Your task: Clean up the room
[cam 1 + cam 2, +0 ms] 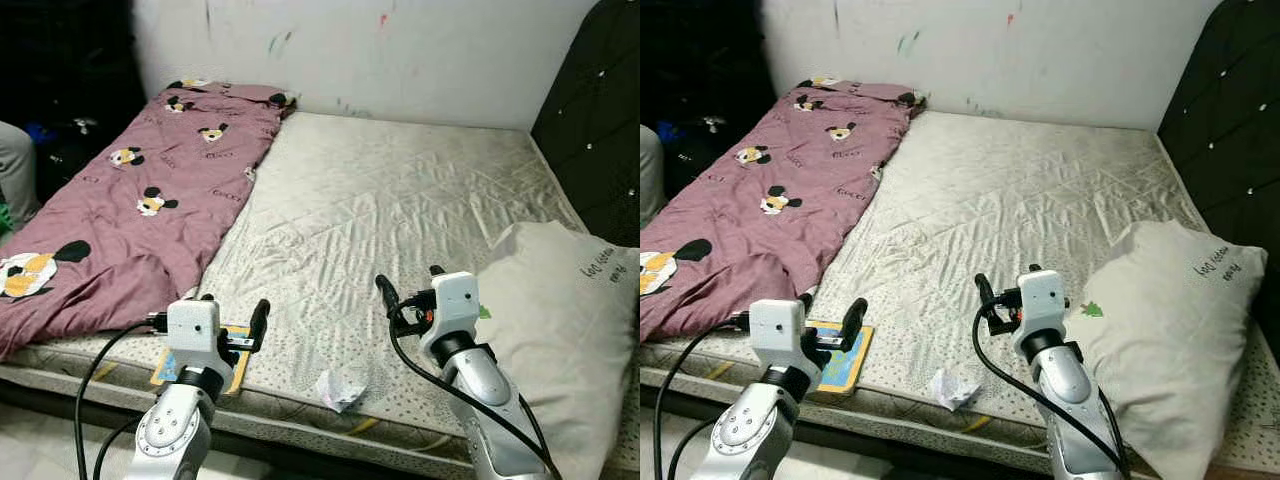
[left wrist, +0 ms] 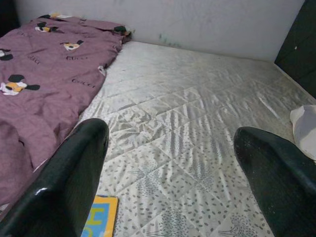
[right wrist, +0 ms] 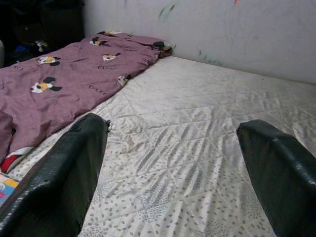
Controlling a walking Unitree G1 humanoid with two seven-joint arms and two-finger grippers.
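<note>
The robot stands at the near edge of the bed (image 1: 400, 200), both arms raised over it. The left gripper (image 1: 225, 325) hovers above the bed's near left corner, its fingers (image 2: 69, 182) spread wide and holding nothing; just beneath it a flat yellow-and-blue book (image 1: 840, 358) lies on the mattress at that near edge. The right gripper (image 1: 410, 290) hangs over the near edge further right, fingers (image 3: 64, 177) also wide apart and empty, close beside the cream pillow (image 1: 560, 320) that fills the near right corner. Between the two arms, right on the near edge, sits a crumpled bit of paper (image 1: 340, 390). Along the left side of the bed stretches a mauve quilt (image 1: 150, 200) with cartoon mouse prints, running up to the wall (image 1: 400, 50) at the far edge. A dark padded headboard (image 1: 600, 120) stands on the right side.
</note>
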